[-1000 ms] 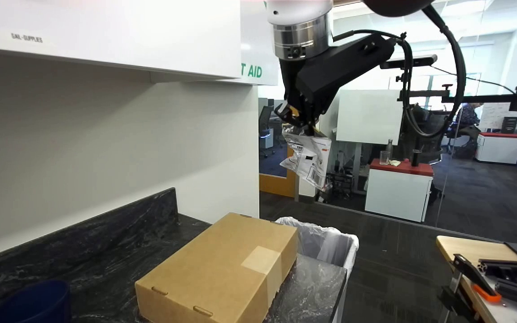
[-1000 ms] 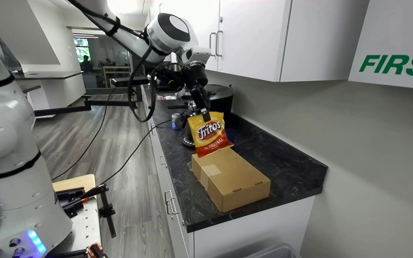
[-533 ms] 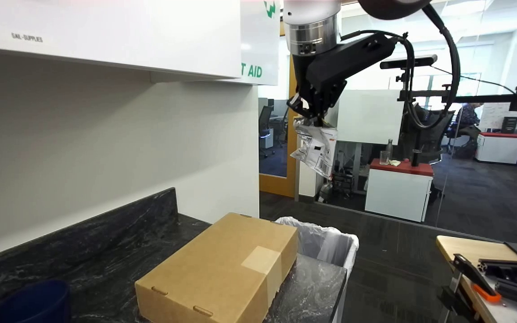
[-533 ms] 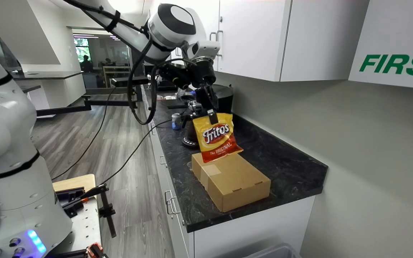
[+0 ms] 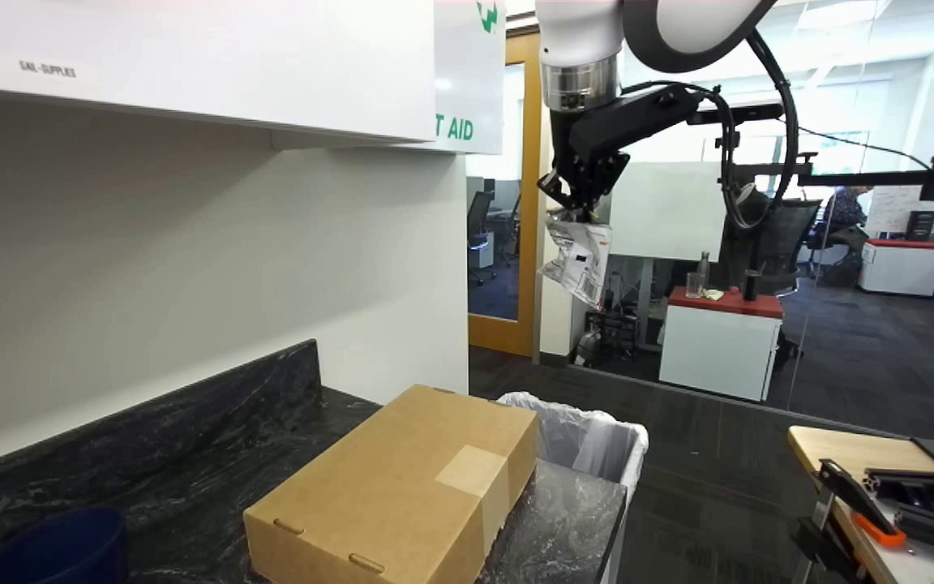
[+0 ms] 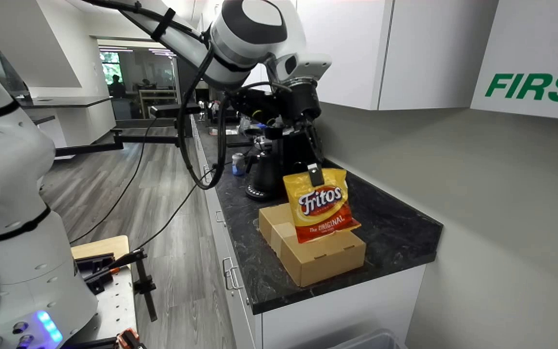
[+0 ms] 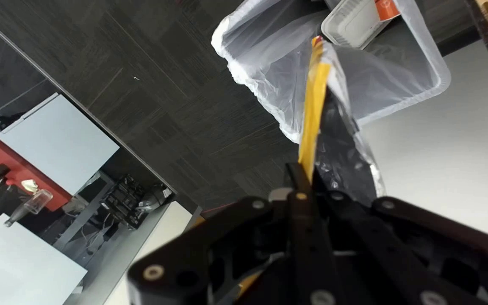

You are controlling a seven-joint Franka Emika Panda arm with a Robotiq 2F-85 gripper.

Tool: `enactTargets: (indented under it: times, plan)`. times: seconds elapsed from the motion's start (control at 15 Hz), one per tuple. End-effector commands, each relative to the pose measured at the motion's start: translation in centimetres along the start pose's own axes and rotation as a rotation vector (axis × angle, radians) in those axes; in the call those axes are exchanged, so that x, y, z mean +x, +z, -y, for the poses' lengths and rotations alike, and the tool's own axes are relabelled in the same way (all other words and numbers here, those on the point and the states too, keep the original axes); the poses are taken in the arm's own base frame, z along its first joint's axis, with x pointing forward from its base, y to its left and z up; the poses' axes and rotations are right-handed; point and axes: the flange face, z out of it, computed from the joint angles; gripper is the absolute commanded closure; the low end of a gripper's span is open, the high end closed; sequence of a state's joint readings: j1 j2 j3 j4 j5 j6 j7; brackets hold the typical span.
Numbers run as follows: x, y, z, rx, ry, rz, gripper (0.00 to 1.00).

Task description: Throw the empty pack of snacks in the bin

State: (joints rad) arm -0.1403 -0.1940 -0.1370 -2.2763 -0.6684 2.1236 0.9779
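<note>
A: Jaws?
B: Clenched on the snack pack point(image 6: 321, 208), pinching its top edge.
A: Pack's where?
B: Mid-air, higher than the lined bin point(image 5: 580, 442); wrist view has it crossing in front of the bin's opening, white tray point(image 7: 354, 25) inside.
A: Cardboard box point(image 5: 386, 483)?
B: On the desk point(image 5: 568, 507), near the bin end.

1. The arm point(image 6: 189, 51) is white — with black bands point(image 6: 163, 23) and a shiny silver ring point(image 5: 580, 85).
2. A fat black cable point(image 5: 792, 130) makes a loop.
3. Blue lights point(image 6: 49, 326) glow on its white base point(image 6: 17, 300).
4. The gripper point(image 7: 309, 176) is black — with round screws point(image 7: 153, 272).
</note>
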Motion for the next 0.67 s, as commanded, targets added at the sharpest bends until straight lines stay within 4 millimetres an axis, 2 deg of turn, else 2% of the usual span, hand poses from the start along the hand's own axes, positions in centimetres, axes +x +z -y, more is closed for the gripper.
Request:
enactTargets:
  times: [0.0,0.33,0.6]
  plan:
    - [2.5,2.2,-3.0,0.033,0.024,0.023,1.00]
    - [4.5,6.4,-6.6,0.027,0.045,0.093,1.00]
    - [4.4,9.0,-7.0,0.027,0.015,0.155,1.00]
